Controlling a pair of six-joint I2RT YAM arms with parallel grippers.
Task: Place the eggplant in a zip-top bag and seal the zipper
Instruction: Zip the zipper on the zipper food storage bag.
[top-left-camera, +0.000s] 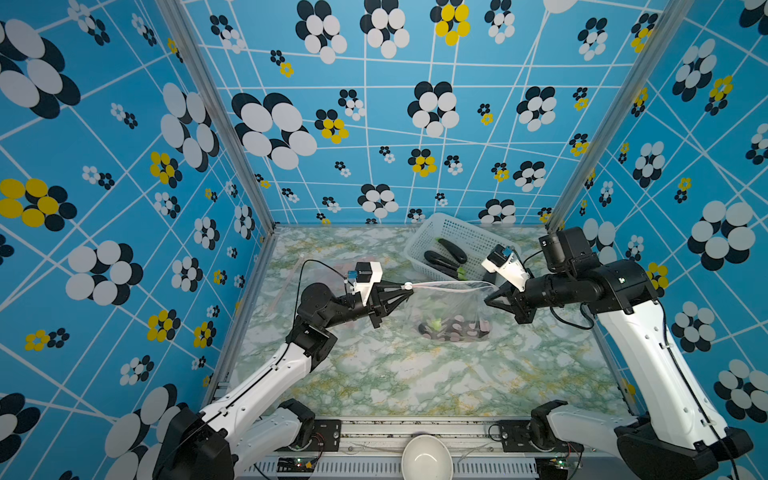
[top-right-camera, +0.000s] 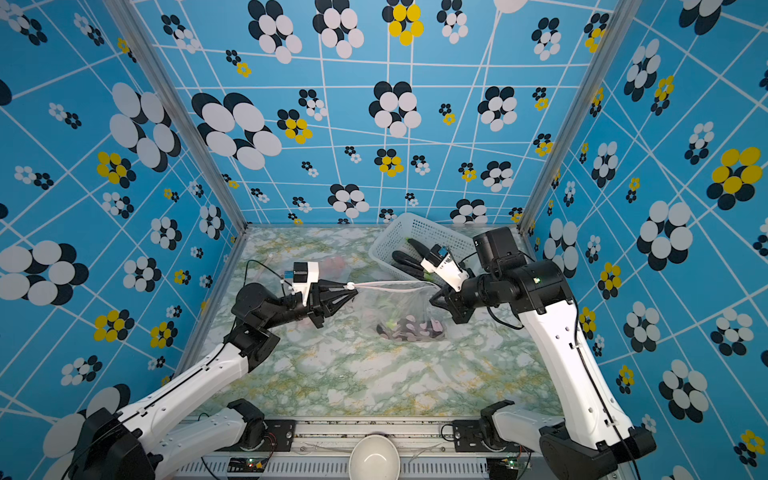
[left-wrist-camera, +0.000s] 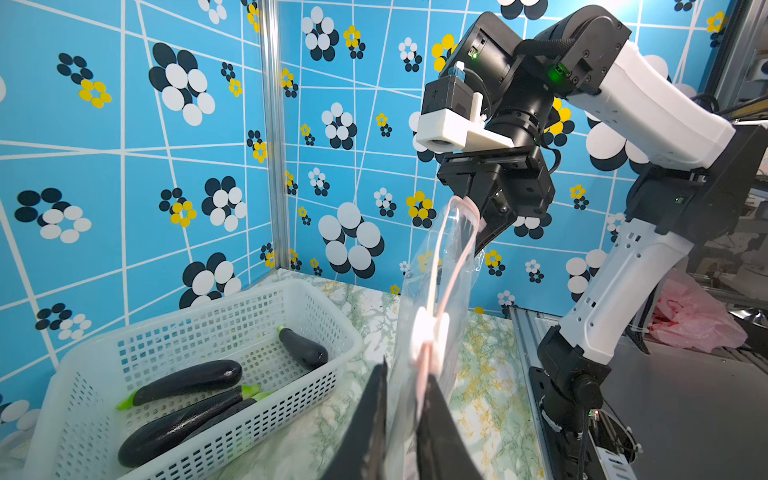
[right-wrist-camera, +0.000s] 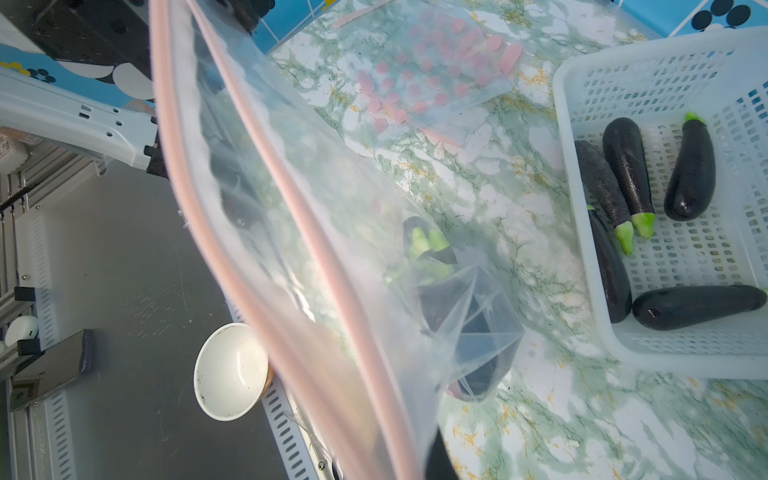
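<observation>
The marble table (top-left-camera: 374, 386) has bare room across its front half, while the white basket (top-left-camera: 453, 226) of spare eggplants sits at the back, just behind the right gripper (top-left-camera: 490, 297). Between the 2 arms hangs the zip-top bag (top-left-camera: 453, 307), its top stretched level from side to side and its bottom hanging clear of the table. The eggplant (top-left-camera: 451, 330) lies inside there, below the track and about midway between the arms. The left gripper (top-left-camera: 405, 288) is pressed together on the bag's top edge right behind the white slider (left-wrist-camera: 430, 332); the right gripper pinches the opposite end. In the left wrist view the pink zipper track (left-wrist-camera: 440, 257) bows apart into a loop between slider and right claw, so the mouth looks unsealed. The coming move likely turns on 1 line — the track's long axis runs straight from left claw to right, so the slider would travel rightward along it against the far pinch. A second bag (right-wrist-camera: 436, 75) lies flat behind the left arm, off that path.
</observation>
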